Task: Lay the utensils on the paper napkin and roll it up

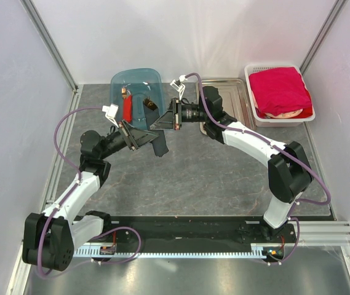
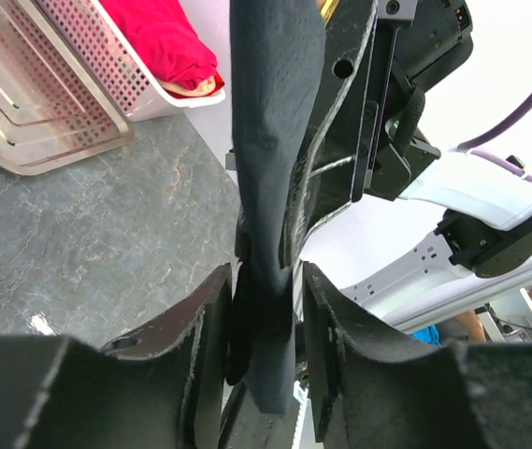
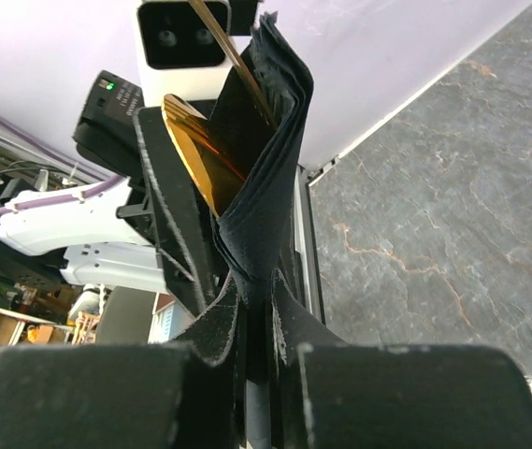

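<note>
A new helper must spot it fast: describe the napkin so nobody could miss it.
Look above the middle of the grey table, in front of the blue bin. The napkin hangs there in the right gripper, folded around gold cutlery. It is the only black paper; the cloth in the basket is red.

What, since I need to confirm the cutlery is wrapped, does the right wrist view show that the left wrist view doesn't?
Right wrist only: a gold utensil, its broad end tucked in the folds of the black napkin, which the right gripper pinches. Left wrist only: the steel tray, the white basket with the red cloth, and the left gripper with its fingers either side of the napkin. Both: the napkin held up above the grey table.
</note>
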Controlling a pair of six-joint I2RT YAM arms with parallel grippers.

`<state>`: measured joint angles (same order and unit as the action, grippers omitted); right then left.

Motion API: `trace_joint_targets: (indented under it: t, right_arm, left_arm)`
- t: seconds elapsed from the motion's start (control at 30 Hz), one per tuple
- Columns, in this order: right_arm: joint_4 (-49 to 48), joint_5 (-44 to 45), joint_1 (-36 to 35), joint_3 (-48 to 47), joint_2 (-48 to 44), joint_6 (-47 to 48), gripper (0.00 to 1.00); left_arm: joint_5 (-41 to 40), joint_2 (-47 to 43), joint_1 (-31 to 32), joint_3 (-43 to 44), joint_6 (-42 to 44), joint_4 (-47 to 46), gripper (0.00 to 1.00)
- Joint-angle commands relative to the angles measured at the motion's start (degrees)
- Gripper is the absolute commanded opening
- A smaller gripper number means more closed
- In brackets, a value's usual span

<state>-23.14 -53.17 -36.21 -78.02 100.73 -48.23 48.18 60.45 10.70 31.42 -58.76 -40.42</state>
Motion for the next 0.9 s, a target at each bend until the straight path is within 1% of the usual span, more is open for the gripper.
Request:
trace_joint_targets:
  t: [0.0, 0.1, 0.2, 0.23, 0.4, 0.5, 0.53, 0.6, 0.63, 0.67, 0.7, 0.73, 0.8, 0.83, 0.87]
  right_arm:
    - [1.1, 0.7, 0.1, -0.9, -0.7, 3.5, 0.0]
    - [1.4, 1.3, -0.1, -1.3, -0.4, 3.7, 0.0]
    - [2.3, 1.8, -0.2, -1.7, -0.4, 3.9, 0.0]
    - [2.4, 1.9, -0.1, -1.7, -0.4, 3.9, 0.0]
    - [1.4, 1.8, -0.2, -1.7, -0.3, 2.8, 0.0]
    - [1.3, 1.4, -0.1, -1.8, -0.2, 2.6, 0.0]
    - [1.3, 1.3, -0.2, -1.8, -0.1, 2.4, 0.01]
    - [1.9, 1.4, -0.2, -1.9, 0.0, 2.4, 0.11]
    - [2.2, 1.5, -0.2, -2.0, 0.1, 2.7, 0.21]
    - [2.5, 1.5, -0.2, -2.0, 0.1, 2.9, 0.25]
    - [3.2, 1.7, -0.1, -2.4, 0.1, 3.0, 0.32]
    - [3.8, 1.9, 0.2, -2.7, 0.1, 3.3, 0.46]
    - [5.1, 2.9, 0.5, -3.7, 0.3, 4.4, 0.59]
    - [6.2, 3.3, 1.3, -4.1, 0.3, 4.5, 0.71]
    - [6.5, 3.6, 1.8, -4.8, 0.3, 4.5, 0.77]
  left_arm:
    - [-1.3, -0.6, -0.1, 1.9, 0.5, 0.4, 0.45]
    - [-1.7, -0.3, 0.0, 2.5, 0.6, 1.0, 0.43]
    - [-1.8, -0.3, 0.1, 2.7, 0.7, 1.5, 0.36]
    - [-2.0, -0.4, 0.1, 2.7, 0.8, 1.7, 0.31]
    - [-2.7, -0.7, 0.2, 2.7, 1.5, 2.8, 0.23]
    - [-3.0, -0.6, 0.1, 3.2, 2.7, 4.4, 0.08]
    - [-3.0, -0.5, 0.1, 3.4, 3.0, 4.8, 0.02]
    - [-3.0, -0.2, 0.1, 4.3, 4.8, 6.9, 0.02]
    - [-2.8, 0.2, 0.1, 5.3, 5.4, 8.2, 0.02]
    - [-2.7, 0.4, 0.1, 5.8, 6.1, 9.6, 0.02]
    - [-2.8, 0.5, 0.1, 6.4, 7.6, 10.4, 0.02]
    - [-2.7, 1.0, 0.1, 7.7, 8.2, 11.4, 0.02]
    - [-2.0, 1.9, 0.1, 9.5, 10.1, 14.9, 0.02]
    - [-1.9, 2.3, 0.0, 11.3, 10.7, 16.0, 0.02]
    - [-1.9, 3.3, 0.0, 12.5, 11.6, 18.9, 0.02]
